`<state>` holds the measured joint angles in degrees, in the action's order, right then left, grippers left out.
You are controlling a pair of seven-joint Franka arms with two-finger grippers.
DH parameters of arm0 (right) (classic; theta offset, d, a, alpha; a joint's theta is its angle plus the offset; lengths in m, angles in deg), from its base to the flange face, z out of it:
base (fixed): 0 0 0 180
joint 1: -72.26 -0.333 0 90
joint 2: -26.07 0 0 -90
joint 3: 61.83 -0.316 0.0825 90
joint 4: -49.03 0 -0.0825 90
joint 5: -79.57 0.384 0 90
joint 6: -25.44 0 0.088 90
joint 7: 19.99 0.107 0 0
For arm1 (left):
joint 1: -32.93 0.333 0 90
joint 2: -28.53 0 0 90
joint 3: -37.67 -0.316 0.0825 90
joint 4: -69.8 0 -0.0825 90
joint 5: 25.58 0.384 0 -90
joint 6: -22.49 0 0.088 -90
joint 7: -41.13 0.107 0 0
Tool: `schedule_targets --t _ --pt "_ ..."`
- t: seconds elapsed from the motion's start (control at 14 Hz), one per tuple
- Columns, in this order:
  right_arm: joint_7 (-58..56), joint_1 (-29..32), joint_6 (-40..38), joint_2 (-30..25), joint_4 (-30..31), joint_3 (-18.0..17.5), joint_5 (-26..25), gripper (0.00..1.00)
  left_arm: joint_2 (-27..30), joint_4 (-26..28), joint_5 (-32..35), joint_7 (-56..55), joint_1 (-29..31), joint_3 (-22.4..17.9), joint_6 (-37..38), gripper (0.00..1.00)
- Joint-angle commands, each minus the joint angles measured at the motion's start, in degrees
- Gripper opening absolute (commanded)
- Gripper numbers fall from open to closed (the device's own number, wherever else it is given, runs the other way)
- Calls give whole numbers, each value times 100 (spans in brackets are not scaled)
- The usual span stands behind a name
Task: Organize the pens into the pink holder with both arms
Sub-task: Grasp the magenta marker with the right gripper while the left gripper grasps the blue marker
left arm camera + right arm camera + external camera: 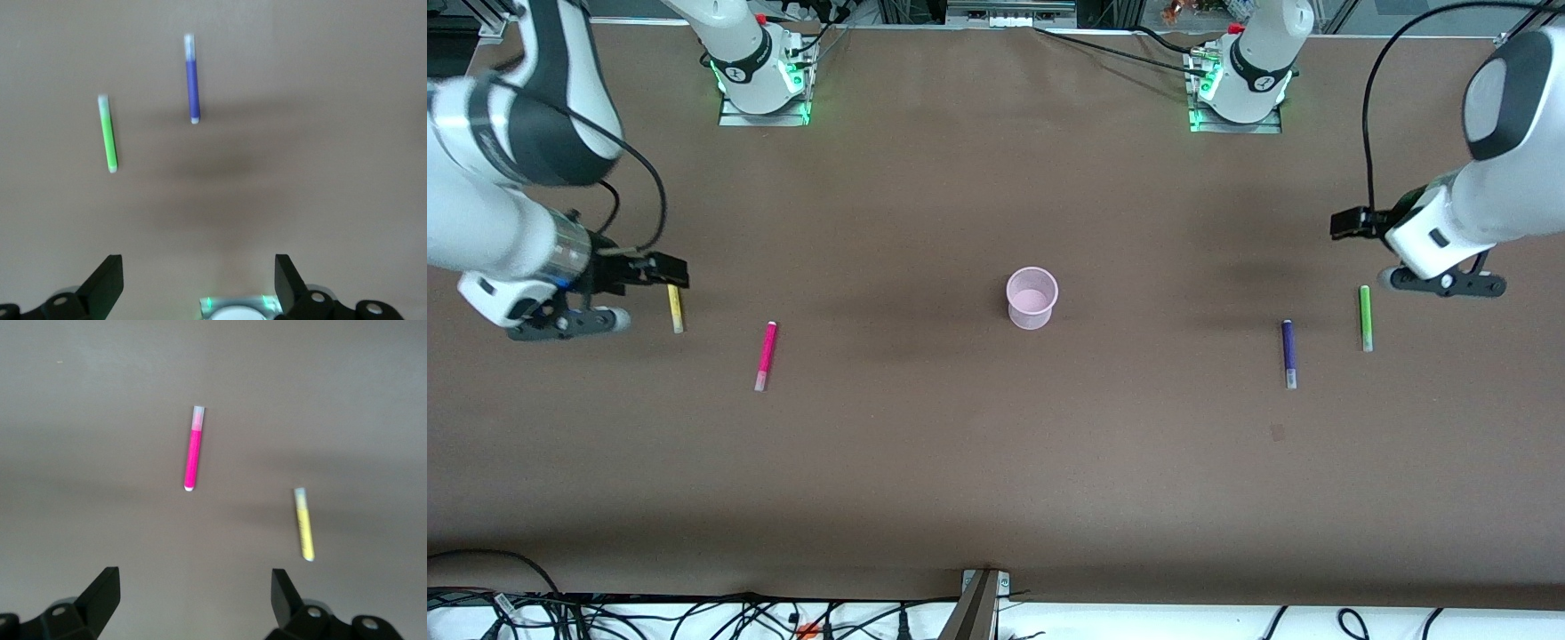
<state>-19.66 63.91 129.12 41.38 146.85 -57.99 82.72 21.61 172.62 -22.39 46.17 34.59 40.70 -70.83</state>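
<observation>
The pink holder [1032,298] stands upright in the middle of the table and looks empty. The yellow pen [675,308] and the magenta pen [766,356] lie flat toward the right arm's end. The purple pen [1288,353] and the green pen [1365,317] lie flat toward the left arm's end. My right gripper [565,322] hovers open and empty beside the yellow pen; its wrist view shows its jaws [193,597] wide apart, the magenta pen [193,448] and the yellow pen [304,524]. My left gripper [1445,283] hovers open and empty beside the green pen; its wrist view shows its jaws [198,280] apart, the green pen [107,133] and the purple pen [193,79].
The brown table top [996,462] is bare around the holder. The two arm bases [763,80] [1238,89] stand at the edge farthest from the front camera. A metal bracket [983,604] and loose cables lie along the nearest edge.
</observation>
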Motion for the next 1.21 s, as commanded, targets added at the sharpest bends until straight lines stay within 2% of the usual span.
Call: schedule_targets --t 0.0,0.14,0.57,0.86,1.14 --pt "827 -220 651 663 97 21 71 100 -282 510 173 568 194 13 -1017 100" --pt "846 -228 1169 1052 307 3 89 100 -546 905 182 586 283 13 -1748 100" --pt "969 -255 3111 1219 1809 -67 89 94 -1180 1811 305 595 309 5 -3953 100" --pt "1083 -290 3378 1395 1899 -85 89 85 -1146 2707 629 613 492 13 -5439 100" --pt "1084 -299 3545 1510 1899 -120 89 55 -1268 3542 718 806 660 31 -7346 100"
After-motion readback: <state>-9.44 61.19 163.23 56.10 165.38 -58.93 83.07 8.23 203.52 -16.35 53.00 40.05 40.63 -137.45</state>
